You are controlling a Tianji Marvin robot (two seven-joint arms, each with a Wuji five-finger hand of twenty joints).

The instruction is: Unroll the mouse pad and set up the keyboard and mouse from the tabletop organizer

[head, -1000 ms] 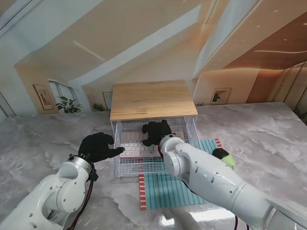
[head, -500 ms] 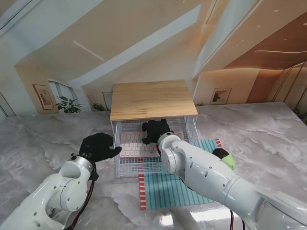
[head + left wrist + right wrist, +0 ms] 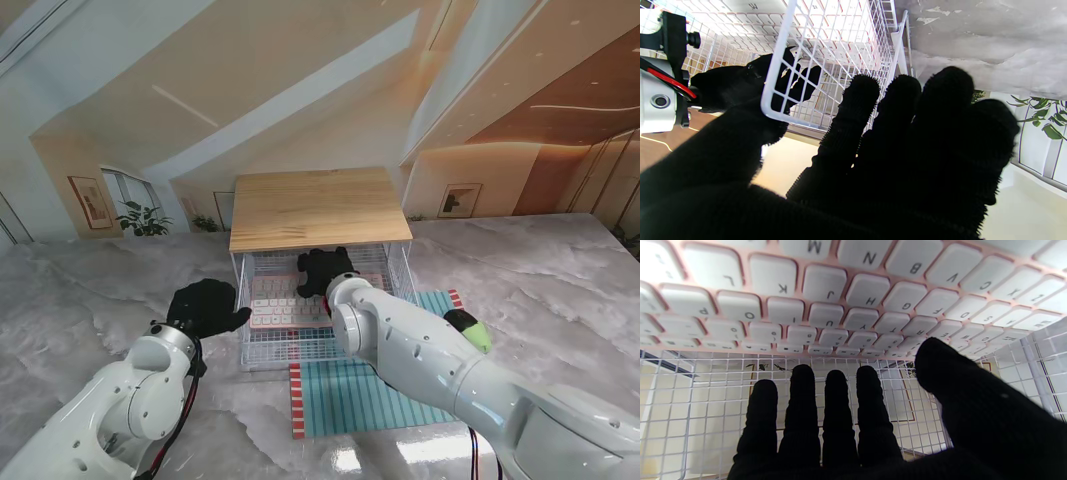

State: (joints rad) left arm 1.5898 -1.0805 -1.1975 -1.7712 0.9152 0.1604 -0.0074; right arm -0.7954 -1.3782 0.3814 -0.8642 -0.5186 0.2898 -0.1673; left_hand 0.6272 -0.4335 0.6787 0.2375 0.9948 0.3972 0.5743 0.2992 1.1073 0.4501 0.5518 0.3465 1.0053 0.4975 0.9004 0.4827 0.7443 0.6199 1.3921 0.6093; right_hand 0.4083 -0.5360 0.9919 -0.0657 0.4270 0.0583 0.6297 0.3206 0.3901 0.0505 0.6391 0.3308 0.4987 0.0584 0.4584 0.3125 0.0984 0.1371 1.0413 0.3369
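Observation:
A pink keyboard with white keys [image 3: 283, 305] lies in the wire drawer of the tabletop organizer [image 3: 320, 208]. My right hand [image 3: 325, 270] is inside the drawer, flat and open over the keyboard [image 3: 840, 300], its fingers [image 3: 835, 420] stretched toward the mesh back wall. My left hand [image 3: 205, 306] is open at the drawer's left front corner [image 3: 780, 66]; that wire corner sits between thumb and fingers [image 3: 907, 150]. The teal striped mouse pad [image 3: 350, 395] lies unrolled in front of the organizer. A green and black mouse [image 3: 468, 328] rests at its right edge.
The organizer's wooden top overhangs the drawer and limits height above the keyboard. White wire mesh walls [image 3: 690, 400] close the drawer's sides and back. Grey marble table [image 3: 80, 300] spreads out on both sides.
My right hand has slid a little farther into the drawer over the keyboard. My left hand has stayed at the drawer's left corner.

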